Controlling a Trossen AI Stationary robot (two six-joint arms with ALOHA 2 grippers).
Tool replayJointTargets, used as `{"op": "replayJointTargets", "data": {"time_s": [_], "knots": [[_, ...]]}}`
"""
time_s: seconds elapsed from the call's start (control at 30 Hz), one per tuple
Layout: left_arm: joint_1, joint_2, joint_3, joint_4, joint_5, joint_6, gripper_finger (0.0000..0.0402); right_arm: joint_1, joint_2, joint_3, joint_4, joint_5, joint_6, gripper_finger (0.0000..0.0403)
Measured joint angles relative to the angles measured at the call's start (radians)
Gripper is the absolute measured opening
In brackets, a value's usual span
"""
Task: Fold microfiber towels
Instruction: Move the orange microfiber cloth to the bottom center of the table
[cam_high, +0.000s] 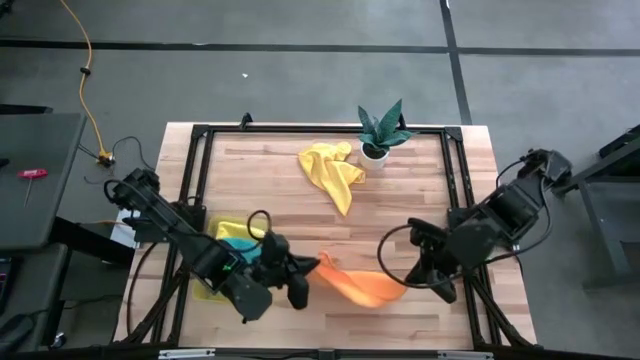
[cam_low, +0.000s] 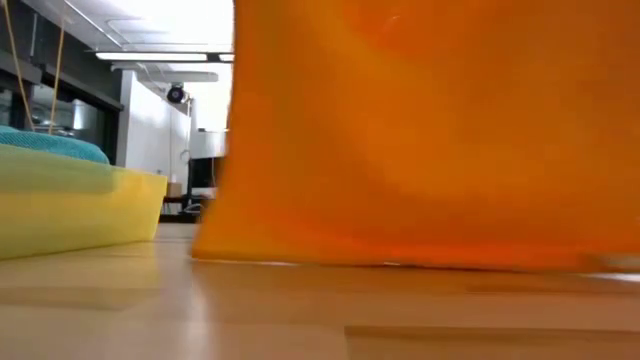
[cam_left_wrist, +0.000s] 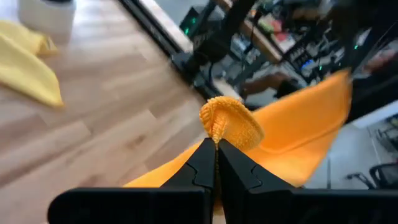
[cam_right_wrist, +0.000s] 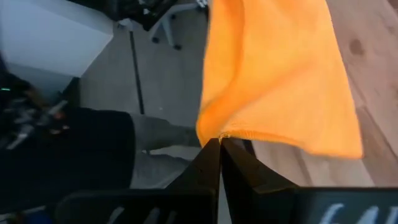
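Note:
An orange microfiber towel (cam_high: 360, 285) is stretched between my two grippers near the table's front edge. It fills most of the low view as a hanging sheet (cam_low: 430, 130). My left gripper (cam_high: 316, 266) is shut on its left end and my right gripper (cam_high: 405, 284) on its right end. A yellow towel (cam_high: 333, 170) lies crumpled on the far middle of the table. A teal towel (cam_high: 238, 243) lies in the yellow tray (cam_high: 215, 225). My left gripper pinches a bunched corner (cam_left_wrist: 225, 124) of the orange towel between its two fingers, coming from the table's left and slanting down. The cloth puffs out past the fingertips and runs off toward the other arm. My right gripper pinches the towel's hemmed edge at a corner (cam_right_wrist: 231, 133) between its two fingers, slanting down from the table's right. The towel hangs away from the fingertips as a sheet, and its lower edge (cam_low: 400, 260) reaches down to the tabletop.
A small potted plant (cam_high: 382, 132) stands at the far edge, right of the yellow towel. The yellow tray (cam_low: 80, 205) sits at the front left, beside my left arm. Bare wood lies between the yellow towel and the orange one.

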Motion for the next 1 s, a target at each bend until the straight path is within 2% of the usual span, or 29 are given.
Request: {"op": "replayJointTargets", "data": {"time_s": [0.1,0.27,0.4,0.57,0.73,1.0], "knots": [[0.003,0.021,0.0,0.004,0.027,-0.071,0.0,-0.003,-0.004,0.032,-0.061,0.0,-0.002,0.0],[0.009,0.055,-0.008,0.0,-0.033,-0.207,0.0,-0.024,-0.039,0.027,-0.364,0.021,0.025,0.0],[0.022,0.1,-0.058,-0.003,-0.019,-0.332,0.0,-0.031,-0.089,-0.064,-0.431,0.086,0.054,0.0],[0.053,0.188,-0.085,0.017,0.005,-0.433,0.0,-0.031,-0.142,-0.271,-0.407,0.124,0.136,0.0],[0.128,0.251,-0.086,-0.01,-0.003,-0.402,0.0,-0.031,-0.155,-0.487,-0.375,0.205,0.23,0.0],[0.336,0.304,-0.086,0.014,-0.006,-0.035,0.0,-0.102,-0.153,-0.764,-0.212,0.259,0.318,0.0]]}}
